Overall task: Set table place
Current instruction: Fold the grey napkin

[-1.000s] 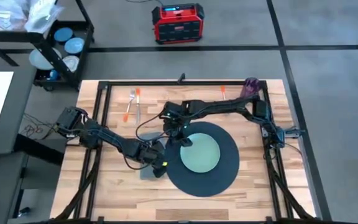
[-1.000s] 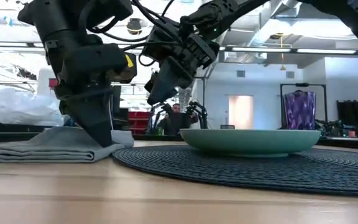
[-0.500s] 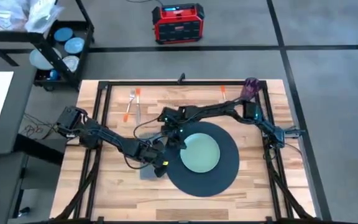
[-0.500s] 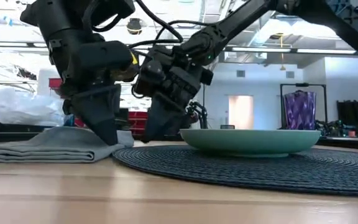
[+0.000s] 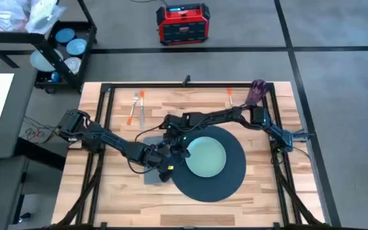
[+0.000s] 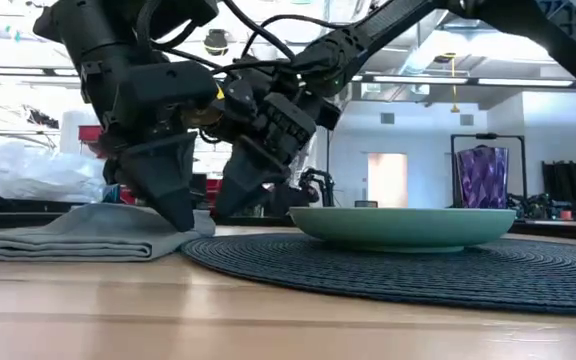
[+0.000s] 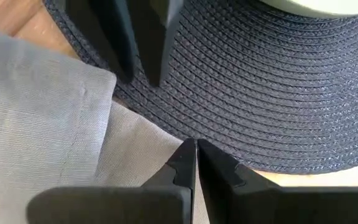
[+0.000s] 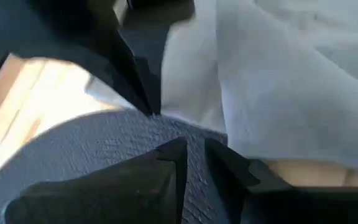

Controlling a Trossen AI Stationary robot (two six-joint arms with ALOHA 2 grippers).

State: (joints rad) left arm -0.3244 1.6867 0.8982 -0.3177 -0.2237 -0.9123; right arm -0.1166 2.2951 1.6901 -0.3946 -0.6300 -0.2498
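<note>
A grey napkin (image 5: 151,176) lies flat on the wooden table (image 5: 267,204), its edge against the left rim of the dark round mat (image 5: 230,184). On the mat rests a pale green plate (image 5: 207,160). My left gripper (image 7: 196,149) points down at the napkin's mat-side edge, shut. My right gripper (image 8: 194,149) stands close beside it over the mat's rim, its fingers a narrow gap apart with nothing between them. In the low view the left gripper (image 6: 180,222) and the right gripper (image 6: 220,212) both reach down to where the napkin (image 6: 78,235) meets the mat (image 6: 418,270). My left gripper comes from above with its shut fingertips on the napkin's edge (image 7: 166,155), right beside the mat. One layer or several, I cannot tell. The napkin lies slack on the table. My right gripper's fingertips (image 8: 178,149) are low over the mat's rim; whether they touch it I cannot tell.
A fork and a knife (image 5: 136,108) lie at the far left of the table. An orange-handled utensil (image 5: 230,96) and a purple cup (image 5: 257,89) are at the far right. A black cart with blue plates (image 5: 59,48) and a red box (image 5: 183,24) stand beyond the table.
My right gripper has gone down and toward the table's left edge, from above the plate's far-left side to the mat's rim beside my left gripper. The napkin, mat and plate have stayed in place.
</note>
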